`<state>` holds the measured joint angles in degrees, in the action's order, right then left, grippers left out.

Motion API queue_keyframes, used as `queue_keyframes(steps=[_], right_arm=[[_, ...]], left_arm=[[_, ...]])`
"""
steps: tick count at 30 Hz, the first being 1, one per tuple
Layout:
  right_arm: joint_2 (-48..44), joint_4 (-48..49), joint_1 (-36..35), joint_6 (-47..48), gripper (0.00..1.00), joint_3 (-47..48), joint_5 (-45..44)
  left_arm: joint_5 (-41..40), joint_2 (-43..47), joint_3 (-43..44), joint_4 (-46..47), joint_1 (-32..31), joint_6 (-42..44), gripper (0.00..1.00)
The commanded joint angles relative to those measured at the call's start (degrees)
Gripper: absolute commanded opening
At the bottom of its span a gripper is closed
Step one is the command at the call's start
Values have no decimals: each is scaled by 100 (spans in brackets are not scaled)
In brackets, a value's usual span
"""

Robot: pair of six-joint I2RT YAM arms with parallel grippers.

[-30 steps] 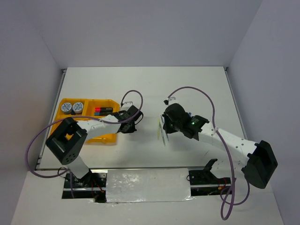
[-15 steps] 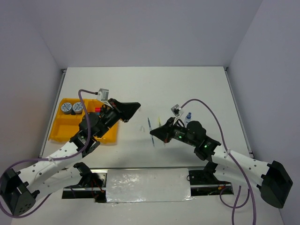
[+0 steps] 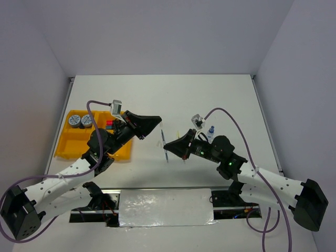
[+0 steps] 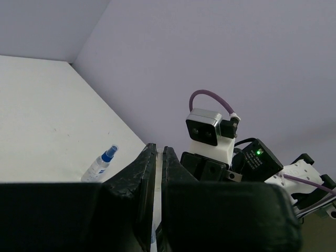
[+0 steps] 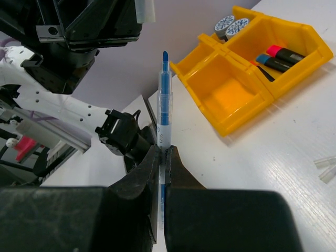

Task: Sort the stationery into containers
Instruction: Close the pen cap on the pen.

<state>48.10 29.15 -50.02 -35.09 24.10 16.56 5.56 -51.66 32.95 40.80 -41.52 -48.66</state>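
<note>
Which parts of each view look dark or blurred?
Left wrist: left pincer a near-black, soft mass, bottle small but clear. Right wrist: right pincer dark and blurred, pen and tray sharp. Top: even light, faint shadows.

a shallow yellow-orange translucent plastic tray (image 3: 70, 146) with four compartments sits at the left; two round blue-and-white tins (image 3: 80, 121) lie side by side in its far-left compartment, and black markers with pink and blue caps (image 5: 278, 56) lie flat in the compartment beside them. a thin clear pen with a blue tip (image 5: 164, 100) stands upright, pinched in the right gripper (image 5: 163, 157). a small blue-capped bottle (image 4: 100, 164) rests well apart from the tray
</note>
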Motion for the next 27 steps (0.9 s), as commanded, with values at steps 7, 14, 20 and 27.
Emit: queue_keyframes(steps=[7,14,20,27], right_arm=[[-257,100,-122,222,0,289,-109],[-292,-67,-122,283,0,323,-284],[-239,-102,-113,319,0,350,-329],[-353,-234,-122,389,0,438,-416]], left_arm=[[200,-151,-17,640,-14,-126,0],[217,-195,-61,658,-14,-178,0],[296,-222,-61,745,-23,-275,0],[419,-310,-96,886,-14,-354,0]])
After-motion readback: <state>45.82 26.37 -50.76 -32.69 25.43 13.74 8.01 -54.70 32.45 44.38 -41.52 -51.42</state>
